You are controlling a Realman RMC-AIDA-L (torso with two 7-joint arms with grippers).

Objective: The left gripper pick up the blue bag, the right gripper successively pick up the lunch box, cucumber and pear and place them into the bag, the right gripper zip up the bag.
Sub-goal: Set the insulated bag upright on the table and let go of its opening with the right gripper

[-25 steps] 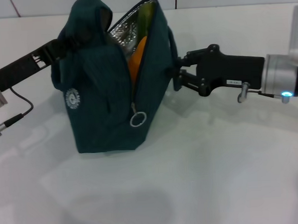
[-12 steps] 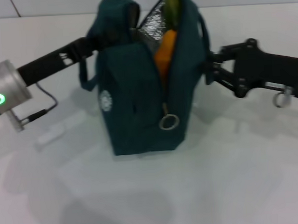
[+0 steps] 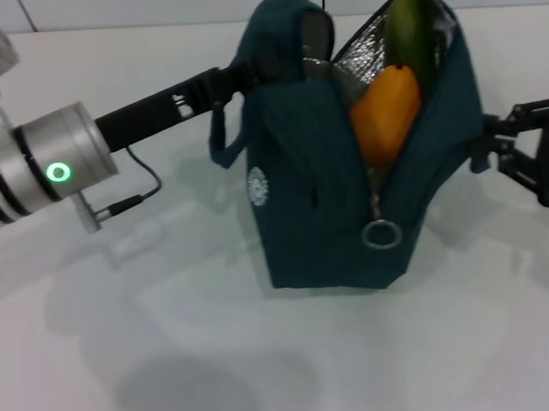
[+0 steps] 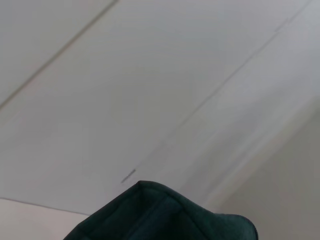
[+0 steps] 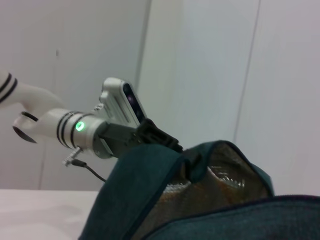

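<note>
- The blue bag (image 3: 333, 179) is sitting upright on the white table (image 3: 172, 358), its mouth gaping, with the pear (image 3: 385, 112) and the green cucumber (image 3: 411, 28) showing against the foil lining; the lunch box is not showing in any view, so I am judging that it is lying deeper inside.
- The left gripper (image 3: 249, 73) is reaching in from the robot's left and meeting the bag's upper flap near a handle; its fingers are buried in the fabric, so I cannot tell how they are set, though the bag appears to be held by it.
- The right gripper (image 3: 503, 147) is sitting just beside the bag's right wall, with its fingers nearly closed and the bag's edge between them.
- The ring-pull zipper (image 3: 382, 234) is hanging low on the front face, at the bottom end of the open seam.
- That seam is running upward and slightly rightward from the ring to the bag's top.
- The ring is lying below the right gripper, toward the robot's left and nearer the robot.
- The right arm is clearly the nearer of the 2, so zipping looks to call for dropping down and around to the front first.
</note>
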